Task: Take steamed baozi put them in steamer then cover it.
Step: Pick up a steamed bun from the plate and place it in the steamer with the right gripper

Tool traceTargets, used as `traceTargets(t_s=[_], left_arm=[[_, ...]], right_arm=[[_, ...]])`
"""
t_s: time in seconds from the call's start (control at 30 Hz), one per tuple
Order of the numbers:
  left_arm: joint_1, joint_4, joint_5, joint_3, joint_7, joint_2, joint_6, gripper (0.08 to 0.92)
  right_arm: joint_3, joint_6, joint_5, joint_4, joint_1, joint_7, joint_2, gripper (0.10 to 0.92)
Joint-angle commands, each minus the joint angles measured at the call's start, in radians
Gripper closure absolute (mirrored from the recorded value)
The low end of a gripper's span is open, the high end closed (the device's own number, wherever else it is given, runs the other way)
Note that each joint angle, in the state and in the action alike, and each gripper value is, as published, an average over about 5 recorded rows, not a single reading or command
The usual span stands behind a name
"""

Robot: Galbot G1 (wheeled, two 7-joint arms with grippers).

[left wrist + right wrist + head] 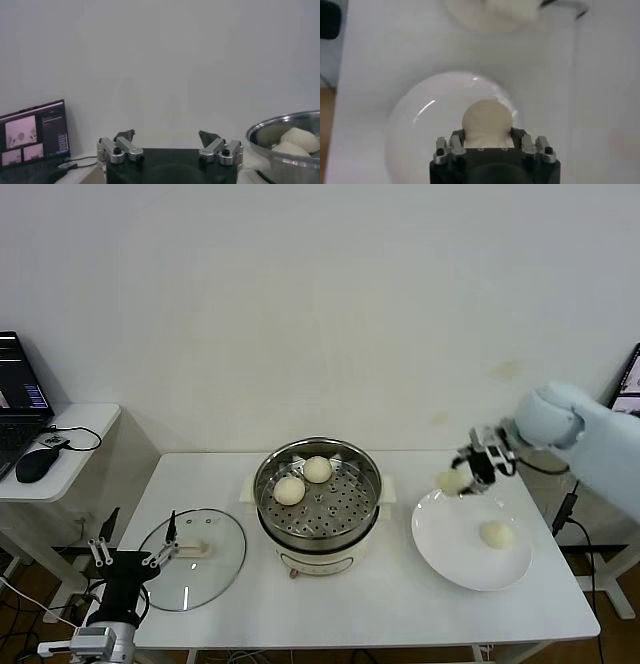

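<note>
The steamer (320,536) stands mid-table with two steamed baozi (289,490) (317,469) on its perforated tray. My right gripper (457,479) hovers over the far left rim of the white plate (450,549), shut on a third baozi (450,480). The right wrist view shows that baozi (486,117) pinched between the jaws of the right gripper (487,132), above the plate (415,135). Another baozi (496,534) lies on the plate. The glass cover (215,569) lies flat left of the steamer. My left gripper (135,552) waits open beside it, also seen as the left gripper (166,137), empty.
A side table at the far left carries a laptop (15,389) and a mouse (35,467). The left wrist view catches the laptop (32,135) and the steamer's rim (265,131) with baozi (300,139) inside. A wall stands close behind the table.
</note>
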Motion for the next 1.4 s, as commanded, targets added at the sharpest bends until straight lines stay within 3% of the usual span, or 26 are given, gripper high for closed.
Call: traceTargets(t_s=[0.03,0.63,1.4], left_arm=[[0.003,0.000,-0.002,-0.009,-0.001,-0.004,-0.001,0.177],[0.002,-0.012,-0.001,-0.028,-0.003,-0.026,-0.003,0.177],[0.001,-0.012,-0.002,-0.025,-0.006,-0.031,-0.008,0.177]], right_arm=[[-0.165,0.018,0.139,0.015,0.220,0.059,0.244,0.431],[-0.300,0.354,0.008,-0.058,0.091,0.111,0.495,0.431],[-0.334,0.443,-0.094,-0.059,0.070,0.104,0.503,0.423]])
